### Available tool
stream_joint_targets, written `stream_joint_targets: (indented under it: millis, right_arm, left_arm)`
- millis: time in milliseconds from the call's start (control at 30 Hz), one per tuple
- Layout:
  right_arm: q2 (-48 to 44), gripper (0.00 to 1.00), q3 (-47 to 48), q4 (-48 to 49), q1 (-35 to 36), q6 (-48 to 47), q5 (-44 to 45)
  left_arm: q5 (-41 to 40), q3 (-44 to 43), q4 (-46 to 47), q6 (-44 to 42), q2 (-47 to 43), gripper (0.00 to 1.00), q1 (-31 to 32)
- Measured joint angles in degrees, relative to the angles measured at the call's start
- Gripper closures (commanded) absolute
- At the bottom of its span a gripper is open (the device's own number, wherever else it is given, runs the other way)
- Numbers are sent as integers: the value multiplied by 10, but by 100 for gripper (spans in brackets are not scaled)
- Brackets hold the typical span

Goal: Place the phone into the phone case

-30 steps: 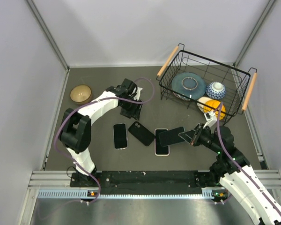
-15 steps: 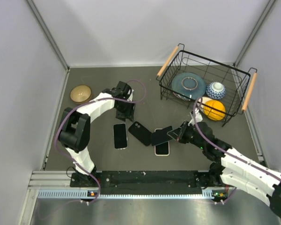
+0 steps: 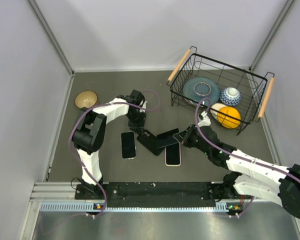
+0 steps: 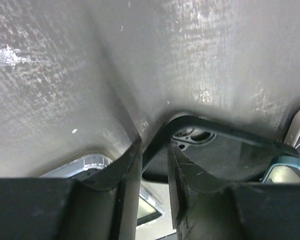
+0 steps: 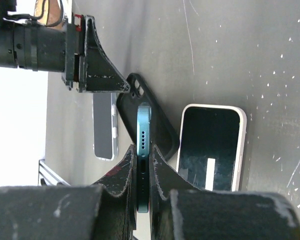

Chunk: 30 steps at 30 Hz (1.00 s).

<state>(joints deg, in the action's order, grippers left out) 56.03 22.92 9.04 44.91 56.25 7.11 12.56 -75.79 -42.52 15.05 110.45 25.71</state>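
Your left gripper (image 4: 154, 146) is straddling the camera-end corner of the black phone case (image 4: 215, 150). Its jaws are standing narrow, with the case's rim running between the fingers (image 4: 120, 172), and you cannot tell whether they are actually pinching it. Your right gripper (image 5: 142, 156) is clamping the teal-edged phone (image 5: 143, 125) on edge, its fingers pressing both faces. The phone is hanging tilted over the case, its far end reaching toward the camera cutout and the left gripper's tips. The case is lying flat near the middle of the worktop (image 3: 110, 85). It is sitting between a silver phone (image 3: 128, 145) toward the left edge and a white-rimmed phone (image 3: 173, 155) toward the right edge, both lying screen up.
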Motion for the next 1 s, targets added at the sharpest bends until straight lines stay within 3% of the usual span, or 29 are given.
stream_joint_targets:
  millis: [33, 100, 133, 700, 933, 1000]
  right_arm:
    - [3, 100, 3, 2, 0, 0, 3]
    - [13, 100, 10, 7, 0, 0, 8]
    - [17, 100, 13, 10, 0, 1, 9]
    - [112, 100, 24, 92, 0, -1, 7]
    - [188, 100, 25, 166, -26, 6, -49]
    - [209, 100, 26, 188, -30, 14, -68]
  left_arm:
    - [1, -2, 0, 1, 5, 80, 0]
    - [3, -3, -2, 1, 10, 97, 2]
    - [4, -3, -4, 2, 10, 100, 2]
    - [12, 48, 6, 82, -24, 100, 5]
    - [4, 101, 37, 118, -65, 100, 4]
    - [5, 113, 44, 126, -73, 94, 2]
